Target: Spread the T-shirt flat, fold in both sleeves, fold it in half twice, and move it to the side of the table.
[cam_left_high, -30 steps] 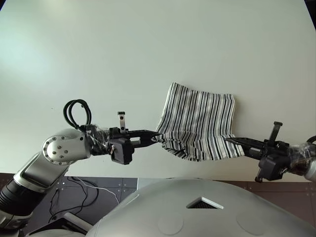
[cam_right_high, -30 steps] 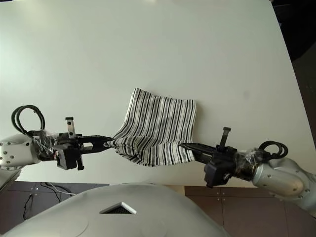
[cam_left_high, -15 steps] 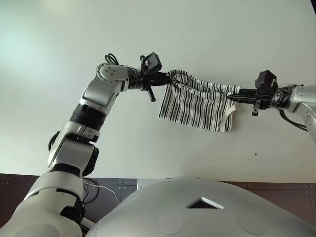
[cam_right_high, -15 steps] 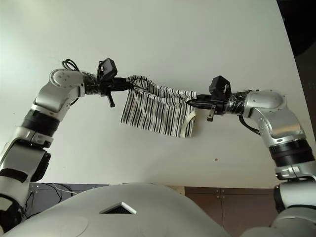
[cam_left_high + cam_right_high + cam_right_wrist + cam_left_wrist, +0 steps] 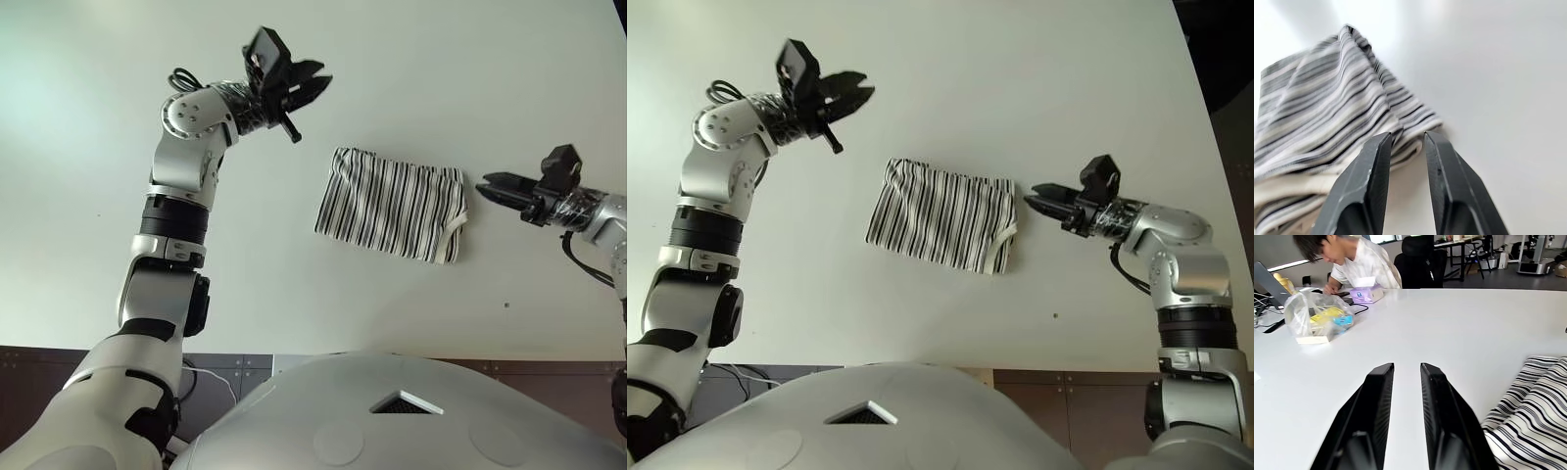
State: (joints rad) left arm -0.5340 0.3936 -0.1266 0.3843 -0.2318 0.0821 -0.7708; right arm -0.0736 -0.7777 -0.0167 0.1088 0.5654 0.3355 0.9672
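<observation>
T-shirt (image 5: 392,204): folded compact, flat on the middle of the surface (image 5: 470,59), not yet aside.
Left jaws: parted, empty, high and well clear (so the fold lies undisturbed, likely).
Right jaws: parted, empty, just beside its edge.

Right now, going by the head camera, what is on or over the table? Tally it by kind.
T-shirt, striped, folded, lying flat: 1
Robot hands, both open and clear of the cloth: 2 (left hand, right hand)
Total: 3
</observation>
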